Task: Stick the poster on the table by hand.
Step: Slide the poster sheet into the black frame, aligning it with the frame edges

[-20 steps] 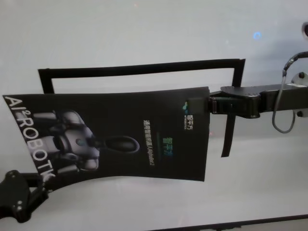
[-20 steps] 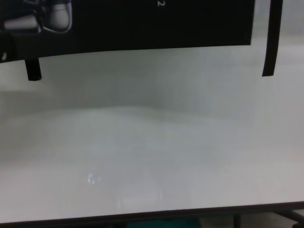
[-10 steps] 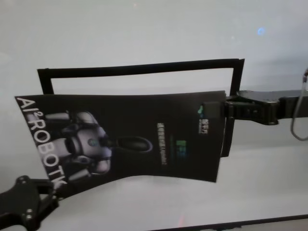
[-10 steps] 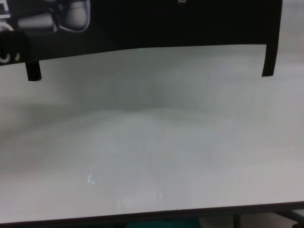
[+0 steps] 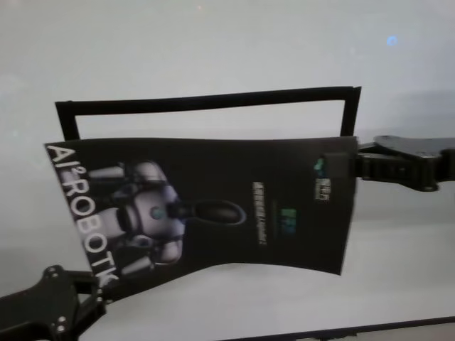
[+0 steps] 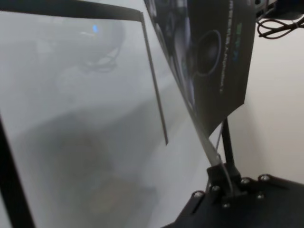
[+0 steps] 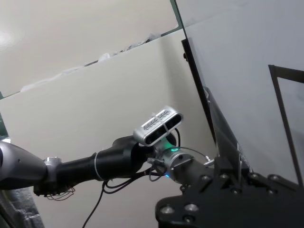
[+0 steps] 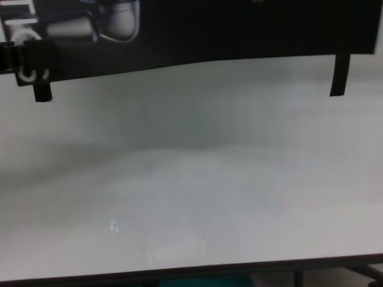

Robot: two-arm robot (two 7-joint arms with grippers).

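Holding the poster (image 5: 213, 206) stretched across frame centre above the table (image 5: 213, 42): left gripper (image 5: 96, 288) clamping its lower-left corner, right gripper (image 5: 340, 167) clamping its right edge. Overlapping the tape frame (image 5: 206, 101) only partly; lowering and pressing flat seemingly remaining.

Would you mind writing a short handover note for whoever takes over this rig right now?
Left gripper: shut on the near-left corner of the large glossy black poster, by the white lettering.
Right gripper: shut on the poster's right edge.
The poster hangs stretched between both arms, sagging slightly, above the plain white glossy table. It overlaps the near part of the narrow black tape strip outline; its right edge lies near the outline's right strip.
Done: poster picked up and spread.
Left: align it with the outline, lower it flat, press it down and release.
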